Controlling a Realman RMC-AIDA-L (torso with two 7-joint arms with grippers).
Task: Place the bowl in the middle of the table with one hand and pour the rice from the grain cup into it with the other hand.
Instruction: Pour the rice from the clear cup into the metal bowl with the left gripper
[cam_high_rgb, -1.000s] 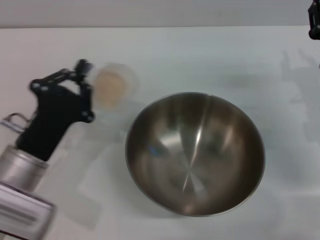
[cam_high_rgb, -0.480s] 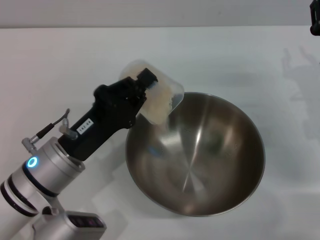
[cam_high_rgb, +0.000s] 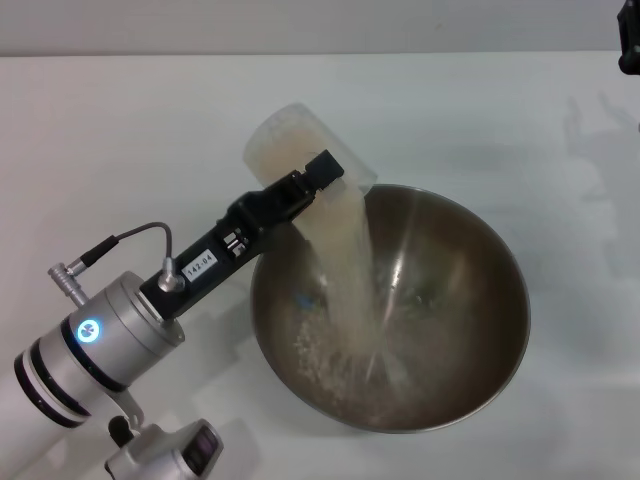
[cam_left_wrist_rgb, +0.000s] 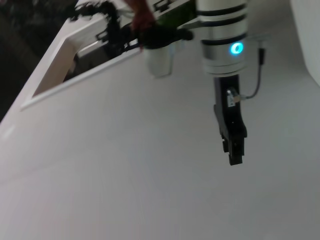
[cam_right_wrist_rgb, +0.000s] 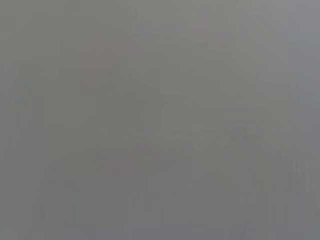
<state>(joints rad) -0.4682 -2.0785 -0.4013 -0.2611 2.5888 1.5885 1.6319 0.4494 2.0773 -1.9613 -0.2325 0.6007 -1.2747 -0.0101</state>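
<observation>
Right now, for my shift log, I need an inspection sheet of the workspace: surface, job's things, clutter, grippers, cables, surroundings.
Surface: white table, bare around the work.
Job's things: steel bowl near mid-table; cup tipped over its rim; rice streaming in, some heaped at the bottom.
Clutter: nothing seen.
Grippers: left gripper shut on the cup; right gripper at the far right edge, away from the bowl.
Cables: grey cable looped at the left wrist.
Surroundings: pale wall behind the table.
</observation>
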